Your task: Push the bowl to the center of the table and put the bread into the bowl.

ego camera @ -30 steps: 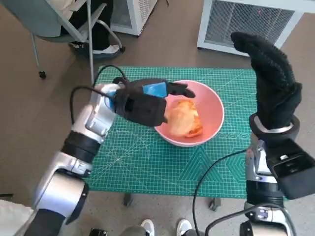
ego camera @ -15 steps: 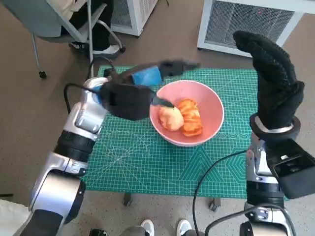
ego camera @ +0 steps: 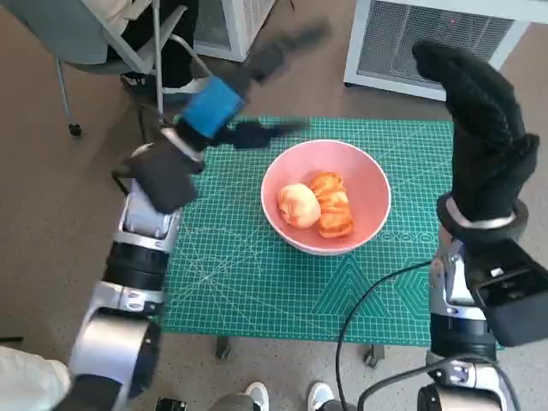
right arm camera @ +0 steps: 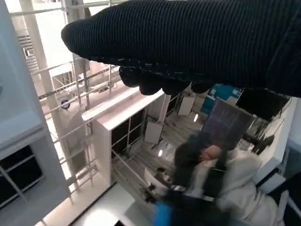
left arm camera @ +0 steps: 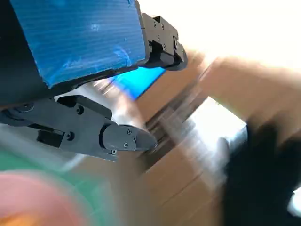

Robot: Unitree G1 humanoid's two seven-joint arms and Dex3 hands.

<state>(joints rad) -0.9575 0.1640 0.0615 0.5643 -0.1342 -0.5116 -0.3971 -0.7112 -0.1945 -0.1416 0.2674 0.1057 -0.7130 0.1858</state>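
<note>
Basically done, by the look of it: the bowl [ego camera: 326, 196] sits near the middle of the frame, on the green mat [ego camera: 248, 274] that covers the table, a bit toward the right half of the mat, and the bread [ego camera: 316, 205] lies inside it, as a pale round piece beside a browner ridged piece, touching each other. Nothing seems left but clearing the arms; whether the bowl counts as exactly centered is a judgement call, but it looks close enough. Left hand [ego camera: 224, 103] is up in the upper left of the head view, above the mat's far left edge and apart from the bowl, motion-blurred, fingers spread and holding nothing; the left wrist view agrees, with the blue-taped back at upper left, black fingers [left arm camera: 122, 137] apart, nothing between them, and the rest too blurred to read. Right hand [ego camera: 484, 128] stands upright at the right edge of the head view, above the mat's right edge and off the bowl, fingers together and slightly curved, empty, touching nothing. Right wrist view shows the glove across the top, and a blurred seated person [right arm camera: 216, 179] and much of the room below it.
</note>
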